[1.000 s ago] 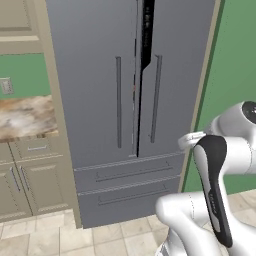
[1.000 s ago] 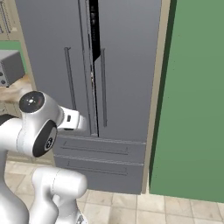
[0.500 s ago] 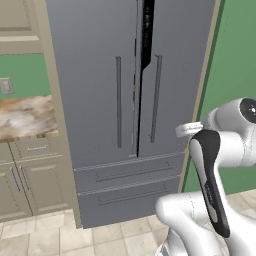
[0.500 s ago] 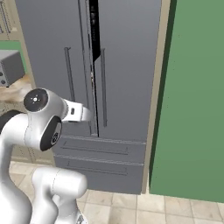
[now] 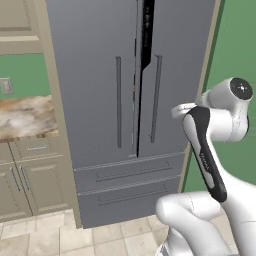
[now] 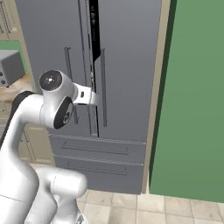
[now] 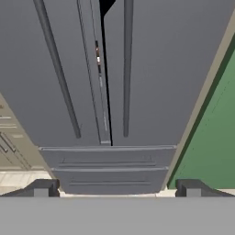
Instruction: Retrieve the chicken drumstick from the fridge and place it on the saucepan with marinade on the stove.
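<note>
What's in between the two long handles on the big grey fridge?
Between the left handle and right handle of the fridge runs a narrow dark gap: the right door stands slightly ajar. It shows in all three views.

The tiled floor [image 5: 45,240] carries everything in sight: the tall grey fridge [image 5: 100,75] stands on it straight ahead of the gripper [image 7: 117,189], whose fingertips sit wide apart and point at the two lower drawers [image 7: 110,170]. To the gripper's left, the beige base cabinets [image 5: 25,185] rest on the same tiles and bear a marbled counter [image 5: 25,117], on which a grey boxy appliance [image 6: 11,68] sits. To the gripper's right a green wall [image 6: 192,100] meets the floor beside the fridge.
</note>
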Available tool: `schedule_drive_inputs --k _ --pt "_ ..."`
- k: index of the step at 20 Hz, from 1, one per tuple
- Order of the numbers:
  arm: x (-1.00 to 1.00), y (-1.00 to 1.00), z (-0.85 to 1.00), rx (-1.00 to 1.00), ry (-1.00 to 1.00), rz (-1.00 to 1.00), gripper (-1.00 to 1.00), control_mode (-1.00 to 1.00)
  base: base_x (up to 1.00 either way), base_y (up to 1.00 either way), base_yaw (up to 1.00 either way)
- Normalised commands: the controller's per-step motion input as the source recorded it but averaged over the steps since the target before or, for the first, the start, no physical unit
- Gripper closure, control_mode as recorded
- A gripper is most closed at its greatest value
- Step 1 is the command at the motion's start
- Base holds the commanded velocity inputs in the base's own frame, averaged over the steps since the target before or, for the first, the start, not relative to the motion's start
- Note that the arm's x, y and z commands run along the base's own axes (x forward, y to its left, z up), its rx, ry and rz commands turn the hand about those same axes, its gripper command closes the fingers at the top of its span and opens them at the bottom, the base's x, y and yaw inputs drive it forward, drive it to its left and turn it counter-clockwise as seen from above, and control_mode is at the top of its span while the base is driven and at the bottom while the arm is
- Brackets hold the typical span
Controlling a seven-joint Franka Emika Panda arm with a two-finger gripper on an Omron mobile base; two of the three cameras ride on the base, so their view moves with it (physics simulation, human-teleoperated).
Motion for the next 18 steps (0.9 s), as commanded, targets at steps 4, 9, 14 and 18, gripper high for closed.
schedule_drive_inputs --k 4,9,14,18 --pt "0.44 -0.09 0.0 0.0 -0.06 0.0 -1.0 -1.0 0.0 0.0 0.0" --pt "0.41 0.0 -0.06 0.0 -0.15 0.0 -1.0 -1.0 0.0 0.0 0.0" --pt "0.41 0.0 -0.1 0.0 -0.22 0.0 -1.0 -1.0 0.0 0.0 0.0" --pt "0.27 0.0 0.0 0.0 -0.02 -0.01 -1.0 -1.0 0.0 0.0 0.0"
